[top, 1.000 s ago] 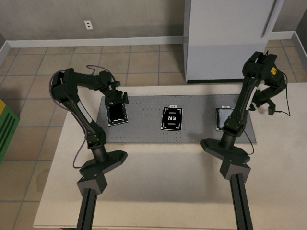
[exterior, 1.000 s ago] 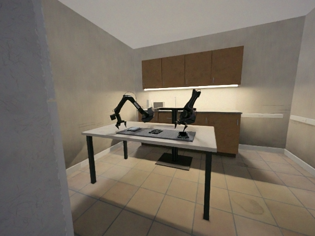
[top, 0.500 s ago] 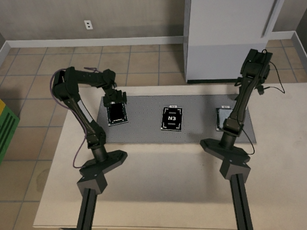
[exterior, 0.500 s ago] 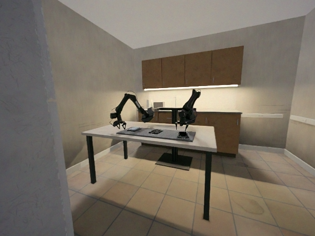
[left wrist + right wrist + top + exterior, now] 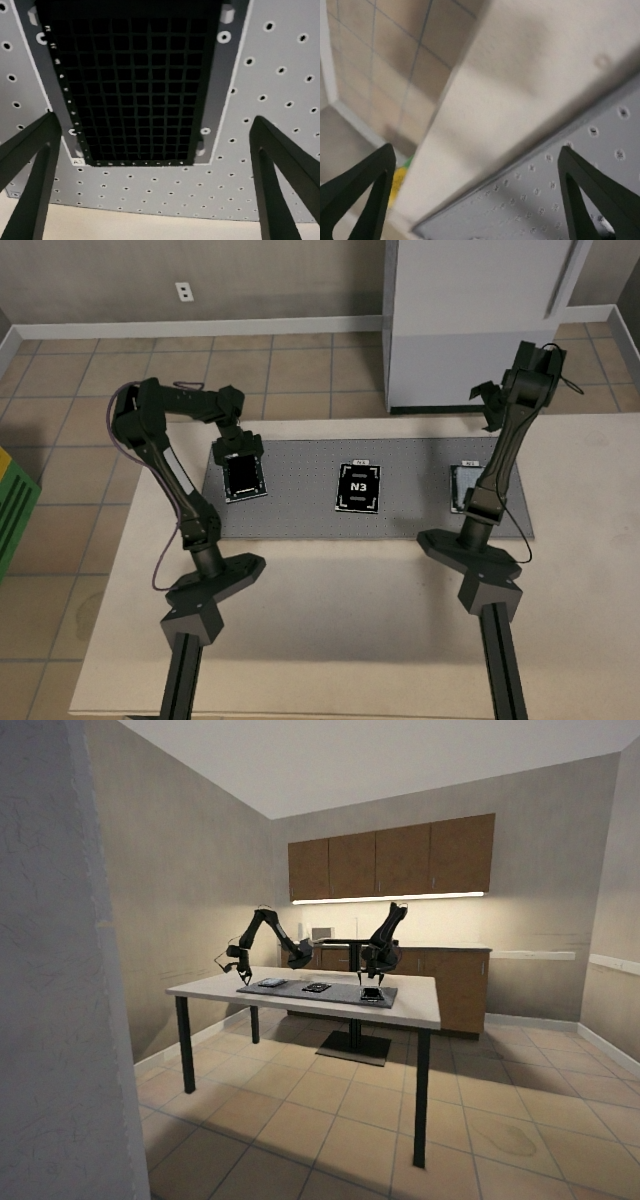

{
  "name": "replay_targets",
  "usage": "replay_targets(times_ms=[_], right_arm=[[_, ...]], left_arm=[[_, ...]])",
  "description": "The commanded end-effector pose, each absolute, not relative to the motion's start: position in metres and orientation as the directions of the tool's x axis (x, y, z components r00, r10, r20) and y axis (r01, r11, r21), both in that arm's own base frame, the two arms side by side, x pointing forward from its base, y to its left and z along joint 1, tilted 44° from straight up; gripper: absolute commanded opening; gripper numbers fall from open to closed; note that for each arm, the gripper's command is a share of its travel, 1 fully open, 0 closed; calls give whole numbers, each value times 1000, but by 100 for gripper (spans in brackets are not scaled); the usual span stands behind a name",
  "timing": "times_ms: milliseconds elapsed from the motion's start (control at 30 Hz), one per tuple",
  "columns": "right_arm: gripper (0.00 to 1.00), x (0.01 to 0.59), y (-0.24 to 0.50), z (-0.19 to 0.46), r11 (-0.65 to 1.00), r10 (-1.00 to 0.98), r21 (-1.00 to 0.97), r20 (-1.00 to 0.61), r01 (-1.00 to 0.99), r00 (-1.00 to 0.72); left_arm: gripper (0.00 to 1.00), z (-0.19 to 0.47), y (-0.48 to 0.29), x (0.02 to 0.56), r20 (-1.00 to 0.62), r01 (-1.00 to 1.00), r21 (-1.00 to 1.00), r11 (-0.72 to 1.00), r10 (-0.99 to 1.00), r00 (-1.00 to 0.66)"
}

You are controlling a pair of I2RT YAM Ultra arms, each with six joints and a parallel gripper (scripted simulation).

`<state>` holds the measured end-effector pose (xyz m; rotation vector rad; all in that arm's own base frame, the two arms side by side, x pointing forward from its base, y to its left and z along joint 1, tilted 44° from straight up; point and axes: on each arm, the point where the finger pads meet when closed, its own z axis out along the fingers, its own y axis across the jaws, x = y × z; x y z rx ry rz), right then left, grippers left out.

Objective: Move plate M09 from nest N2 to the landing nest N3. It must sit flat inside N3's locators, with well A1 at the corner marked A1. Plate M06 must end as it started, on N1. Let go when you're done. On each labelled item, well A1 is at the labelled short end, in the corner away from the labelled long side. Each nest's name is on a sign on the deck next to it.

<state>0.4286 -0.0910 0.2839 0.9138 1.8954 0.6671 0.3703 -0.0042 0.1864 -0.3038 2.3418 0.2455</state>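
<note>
A black well plate, M09, lies flat in the left-hand nest on the grey perforated deck. In the left wrist view the plate sits inside white locators. My left gripper hangs open just above its far end, fingers clear of the plate. The black landing nest N3 is empty at mid-deck. A pale plate, M06, lies on N1, partly hidden by the right arm. My right gripper is open, empty and raised high beyond the deck's far right; its wrist view shows deck edge and floor.
A tall white cabinet stands behind the table at the right. A green crate sits on the floor at the left. Both arm bases stand on the near side of the deck.
</note>
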Motion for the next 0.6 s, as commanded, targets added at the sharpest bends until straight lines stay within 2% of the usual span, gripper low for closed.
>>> replay_targets(times_ms=[0,300,367,433,567], right_arm=[[100,439,-85,302,739,674,634,-696,228,-247],[100,465,17,265,926,372,375,-885,45,-281],[100,464,50,253,951,295,310,-913,-9,-284],[100,464,50,253,951,295,310,-913,-9,-284],[100,449,114,230,977,143,180,-952,-118,-270]], left_arm=[[100,173,7,367,-694,-312,129,941,-139,-706],[100,170,6,364,-683,-311,124,942,-146,-716],[100,170,6,364,-683,-311,124,942,-146,-716],[100,170,6,364,-683,-311,124,942,-146,-716],[100,170,6,364,-683,-311,124,942,-146,-716]])
